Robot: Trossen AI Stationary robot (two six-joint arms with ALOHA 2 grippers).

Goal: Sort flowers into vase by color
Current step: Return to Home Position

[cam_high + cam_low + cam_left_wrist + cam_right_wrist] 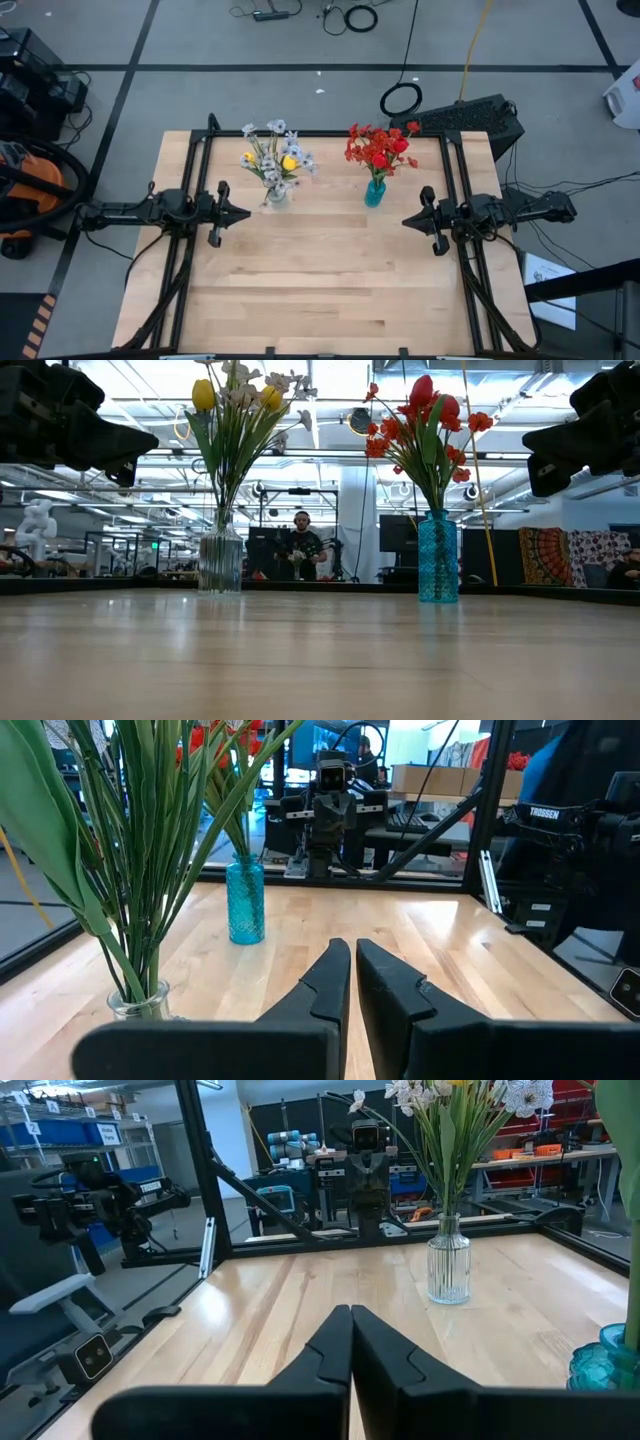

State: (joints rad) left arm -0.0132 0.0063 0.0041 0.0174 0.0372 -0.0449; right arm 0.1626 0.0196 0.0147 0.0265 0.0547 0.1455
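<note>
Right now your left gripper point(243, 212) has its jaws pressed together on nothing, tips pointing inward across the table point(320, 290) from the left side. In its own wrist view only a thin seam shows between them. Your right gripper point(407, 222) mirrors it at the right side, jaws closed and empty too, pointing back toward the left one. Both hover above the wood, well apart from each other and from the vases.

Look to the side of the left jaws and you meet the clear glass vase point(277, 196). It stands upright toward the far side of the table, left of centre. It holds the yellow tulip buds point(288, 162) mixed with the pale white sprays point(276, 128), their green stems bunched down into the glass.

To the side of the right jaws stands the blue vase point(374, 193), also upright, right of centre and on roughly the same line as the clear one, the two well apart. It holds the red flowers point(380, 148), tulip buds and small blossoms together.

Farther out, in the low view, a person point(302, 545) shows in the room behind the table, between the two vases.
</note>
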